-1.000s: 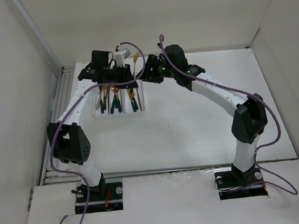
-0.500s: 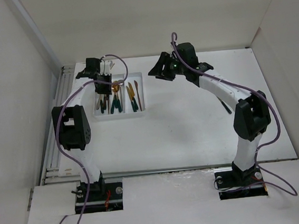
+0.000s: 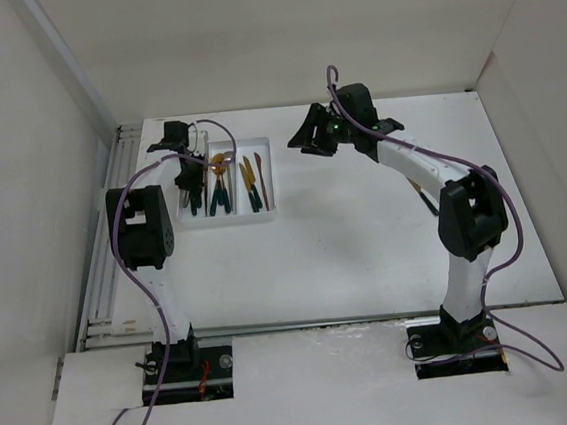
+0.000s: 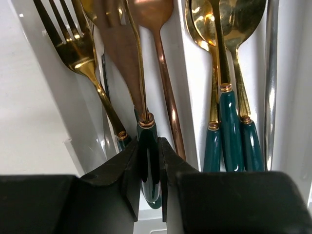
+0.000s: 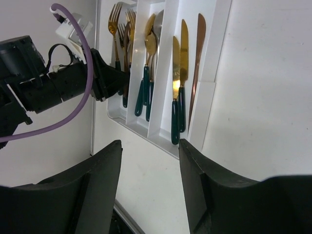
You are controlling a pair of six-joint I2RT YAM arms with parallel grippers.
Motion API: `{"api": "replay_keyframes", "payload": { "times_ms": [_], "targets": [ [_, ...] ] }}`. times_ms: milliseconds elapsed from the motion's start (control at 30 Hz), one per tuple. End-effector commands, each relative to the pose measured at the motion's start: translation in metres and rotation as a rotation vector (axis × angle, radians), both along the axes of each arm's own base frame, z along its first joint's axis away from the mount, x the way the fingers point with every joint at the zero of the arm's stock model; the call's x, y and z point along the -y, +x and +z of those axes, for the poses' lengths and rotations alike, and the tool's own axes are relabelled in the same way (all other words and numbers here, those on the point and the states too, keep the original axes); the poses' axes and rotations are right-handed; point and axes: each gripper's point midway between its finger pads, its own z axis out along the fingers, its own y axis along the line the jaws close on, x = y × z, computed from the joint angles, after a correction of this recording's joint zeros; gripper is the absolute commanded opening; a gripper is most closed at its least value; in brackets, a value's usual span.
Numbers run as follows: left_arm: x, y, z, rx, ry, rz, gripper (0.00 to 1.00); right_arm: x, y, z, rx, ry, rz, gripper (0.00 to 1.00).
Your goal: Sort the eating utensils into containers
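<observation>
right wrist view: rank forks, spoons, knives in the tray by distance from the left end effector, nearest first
1. Forks: left compartment, right at the left end effector, which is closed on a green-handled fork there.
2. Spoons: middle compartment, next over.
3. Knives: right compartment, on the far side from that end effector.

The forks [image 4: 78, 48] and spoons [image 4: 229, 29] are gleaming mostly in polished gold metal, with some pieces showing a silver or coppery tone. Their dark green handles are shining like glossy enamel, each capped by a small gold collar. The knives [image 5: 183, 58] are reflecting light off smooth gold and coppery blades. The tray [image 5: 209, 73] is looking like smooth white plastic with a faint sheen. The left tool [image 4: 148, 158], pinching one fork [image 4: 147, 141] by its glossy handle, and the right tool [image 5: 150, 161] are showing matt black plastic. The counter [image 3: 367, 245] is appearing matt white. The purple cable [image 5: 83, 58] is looking smooth and rubbery.
</observation>
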Motion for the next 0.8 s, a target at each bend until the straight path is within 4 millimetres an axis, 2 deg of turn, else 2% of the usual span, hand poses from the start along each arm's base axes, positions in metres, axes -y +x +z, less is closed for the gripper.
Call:
{"api": "replay_keyframes", "payload": {
  "times_ms": [0, 167, 300, 333, 400, 433, 467, 567, 600, 633, 667, 700, 767],
  "targets": [
    [-0.001, 0.017, 0.015, 0.061, 0.018, -0.009, 0.00, 0.004, 0.004, 0.012, 0.040, 0.012, 0.012, 0.56],
    [-0.003, 0.013, 0.009, 0.038, 0.026, 0.007, 0.00, 0.004, 0.004, 0.012, 0.040, 0.012, 0.012, 0.56],
    [-0.002, 0.012, 0.023, 0.051, 0.016, 0.024, 0.01, 0.005, 0.003, 0.010, 0.038, 0.003, 0.016, 0.56],
    [-0.001, 0.015, 0.031, 0.070, 0.007, 0.020, 0.07, 0.005, 0.003, 0.010, 0.038, 0.003, 0.016, 0.56],
    [0.001, 0.008, 0.036, 0.048, -0.005, 0.025, 0.28, 0.005, 0.003, 0.013, 0.038, 0.003, 0.016, 0.56],
    [0.001, 0.006, 0.040, 0.049, -0.005, 0.025, 0.31, 0.006, 0.001, 0.016, 0.047, -0.003, 0.021, 0.56],
    [0.001, 0.004, 0.039, 0.038, -0.010, 0.034, 0.33, 0.006, 0.001, 0.016, 0.047, -0.003, 0.021, 0.56],
    [0.001, 0.002, 0.060, 0.073, -0.012, 0.034, 0.33, 0.014, 0.004, 0.027, 0.081, -0.017, 0.003, 0.57],
    [0.001, -0.001, 0.061, 0.072, -0.012, 0.034, 0.33, 0.020, 0.006, 0.023, 0.071, -0.021, -0.007, 0.57],
    [0.002, -0.006, 0.056, 0.051, -0.019, 0.030, 0.33, 0.020, 0.004, 0.029, 0.082, -0.017, -0.008, 0.57],
    [0.003, -0.006, 0.060, 0.059, -0.024, 0.039, 0.33, 0.025, 0.006, 0.034, 0.092, -0.013, -0.017, 0.57],
    [0.003, -0.008, 0.059, 0.049, -0.024, 0.040, 0.34, 0.031, 0.008, 0.030, 0.083, -0.017, -0.029, 0.58],
    [0.003, -0.009, 0.062, 0.046, -0.029, 0.049, 0.34, 0.040, 0.008, 0.038, 0.098, -0.021, -0.040, 0.62]
  ]
}}
